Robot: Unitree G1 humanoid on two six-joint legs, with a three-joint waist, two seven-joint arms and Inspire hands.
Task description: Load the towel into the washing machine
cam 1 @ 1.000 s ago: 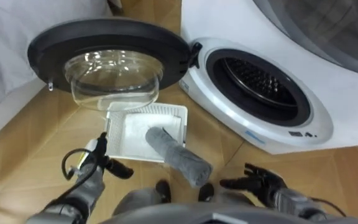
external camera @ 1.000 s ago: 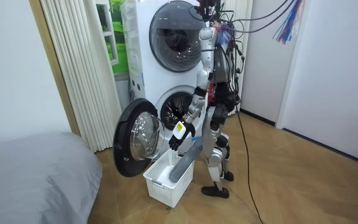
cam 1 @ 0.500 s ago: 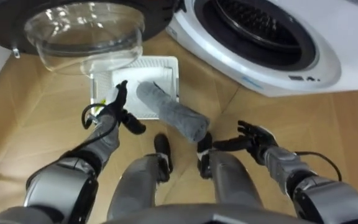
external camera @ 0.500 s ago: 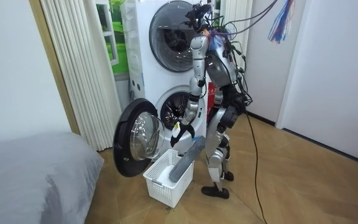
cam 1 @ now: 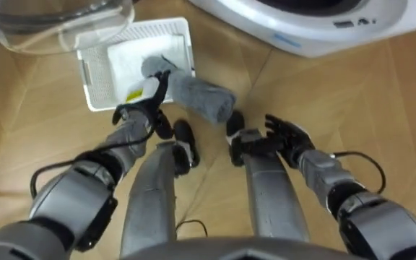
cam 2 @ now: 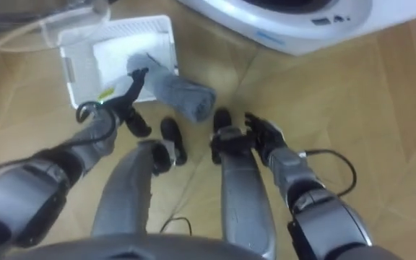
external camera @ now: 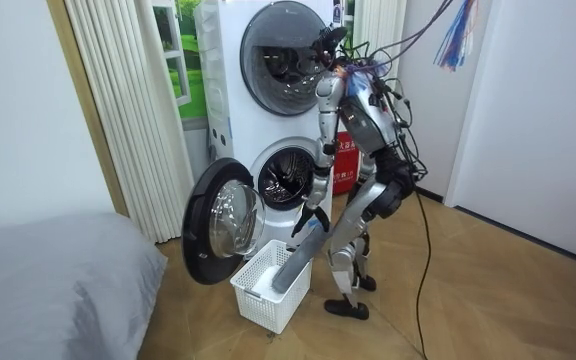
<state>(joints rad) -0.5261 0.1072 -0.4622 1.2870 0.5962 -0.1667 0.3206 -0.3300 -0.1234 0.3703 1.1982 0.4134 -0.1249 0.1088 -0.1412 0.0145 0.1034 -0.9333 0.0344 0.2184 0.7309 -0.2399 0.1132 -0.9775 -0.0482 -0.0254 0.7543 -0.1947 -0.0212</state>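
I have the robot bent forward at the hips, standing close in front of the lower washing machine (cam 1: pixel 316 32). Its round door (external camera: pixel 216 228) hangs open toward the room view's left. A second front-loader (external camera: pixel 278 50) is stacked above it.

The left hand (cam 1: pixel 144 105) is stretched down and forward with its fingers fairly straight and holding nothing. The fingertips (cam 1: pixel 162 78) reach the near side of the rolled grey towel (cam 1: pixel 197 97). I cannot tell from the eye views whether they actually touch the cloth.

The towel lies just ahead and to the right of that hand. Its far end is inside the white plastic laundry basket (cam 1: pixel 91 87), and its near end sticks out over the basket's rim toward the robot's feet. In the room view it leans up out of the basket at a slant, beside the robot's shins. The basket sits on the wooden floor directly ahead of the left hand, below the open door.

The right hand (cam 1: pixel 286 136) hovers above the right knee with its fingers spread and nothing in it. It is well apart from the towel, which lies ahead of it and to its left. The machine's front is beyond both hands, past the towel.
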